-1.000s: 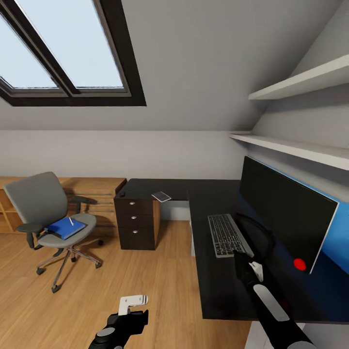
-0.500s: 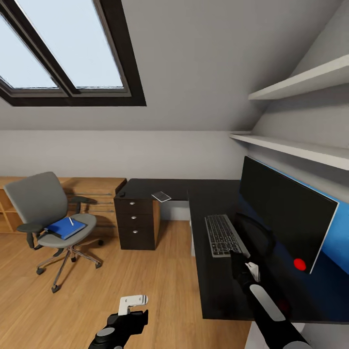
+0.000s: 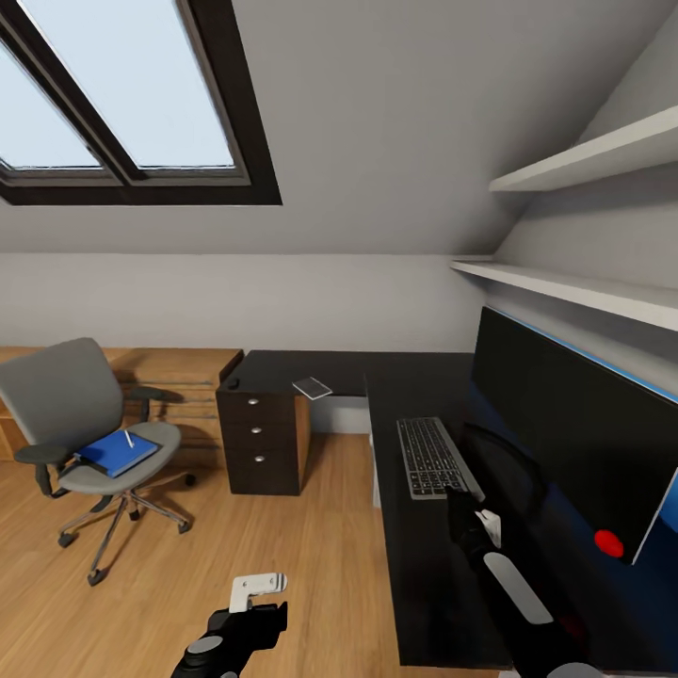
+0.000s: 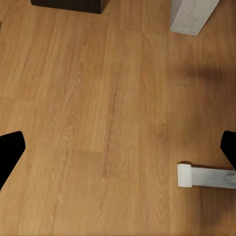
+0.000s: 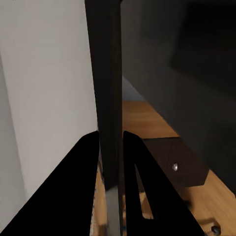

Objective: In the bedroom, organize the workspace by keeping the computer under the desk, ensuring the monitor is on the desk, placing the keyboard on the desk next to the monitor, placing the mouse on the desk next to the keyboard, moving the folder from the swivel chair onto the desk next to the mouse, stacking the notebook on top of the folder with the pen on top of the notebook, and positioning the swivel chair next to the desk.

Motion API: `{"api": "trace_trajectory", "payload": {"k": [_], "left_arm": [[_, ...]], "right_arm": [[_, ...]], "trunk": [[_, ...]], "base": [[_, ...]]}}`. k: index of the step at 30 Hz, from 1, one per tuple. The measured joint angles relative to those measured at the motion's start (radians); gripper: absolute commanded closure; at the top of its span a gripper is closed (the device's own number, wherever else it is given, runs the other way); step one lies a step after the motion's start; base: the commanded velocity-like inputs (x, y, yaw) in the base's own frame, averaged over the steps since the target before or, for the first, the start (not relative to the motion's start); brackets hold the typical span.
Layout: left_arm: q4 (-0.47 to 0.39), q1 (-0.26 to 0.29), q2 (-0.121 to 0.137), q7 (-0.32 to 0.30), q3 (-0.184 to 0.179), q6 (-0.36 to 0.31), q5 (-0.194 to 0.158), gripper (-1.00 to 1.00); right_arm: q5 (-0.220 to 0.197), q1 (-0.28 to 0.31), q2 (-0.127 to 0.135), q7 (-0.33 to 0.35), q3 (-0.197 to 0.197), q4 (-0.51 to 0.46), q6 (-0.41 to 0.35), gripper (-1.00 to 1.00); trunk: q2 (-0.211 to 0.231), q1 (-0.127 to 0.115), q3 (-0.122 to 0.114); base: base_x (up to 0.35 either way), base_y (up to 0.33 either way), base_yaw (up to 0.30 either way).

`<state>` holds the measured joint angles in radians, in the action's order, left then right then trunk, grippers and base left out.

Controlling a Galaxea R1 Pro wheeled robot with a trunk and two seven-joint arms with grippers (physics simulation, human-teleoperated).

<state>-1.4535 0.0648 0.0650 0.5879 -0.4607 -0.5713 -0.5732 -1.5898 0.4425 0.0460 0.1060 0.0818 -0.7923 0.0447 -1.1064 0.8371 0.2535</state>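
My right claw (image 3: 468, 506) is clamped on the keyboard's (image 3: 431, 456) near edge, keyboard flat on the table (image 3: 414, 556) just beside the monitor (image 3: 574, 433). My left claw (image 3: 256, 589) hangs open over the floor (image 4: 98, 123), holding nothing. Folder (image 3: 116, 453) with pen (image 3: 129, 438) on it lies on the chair (image 3: 80, 428) seat, well apart from the table; notebook (image 3: 312, 387) on the table's far corner.
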Motion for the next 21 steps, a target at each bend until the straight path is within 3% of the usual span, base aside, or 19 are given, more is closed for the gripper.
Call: {"api": "trace_trajectory", "payload": {"k": [6, 21], "left_arm": [[0.000, 0.000, 0.000, 0.000, 0.000, 0.000, 0.000, -1.00], [0.000, 0.000, 0.000, -0.001, 0.000, 0.000, -0.002, -1.00]], "right_arm": [[-0.040, 0.000, 0.000, 0.000, 0.000, 0.000, 0.001, 1.00], [-0.045, 0.000, -0.001, 0.000, 0.002, -0.001, 0.004, 1.00]], "trunk": [[0.000, 0.000, 0.000], [0.000, 0.000, 0.000]], "base": [[0.014, -0.001, 0.000], [0.000, -0.060, 0.000]]}}
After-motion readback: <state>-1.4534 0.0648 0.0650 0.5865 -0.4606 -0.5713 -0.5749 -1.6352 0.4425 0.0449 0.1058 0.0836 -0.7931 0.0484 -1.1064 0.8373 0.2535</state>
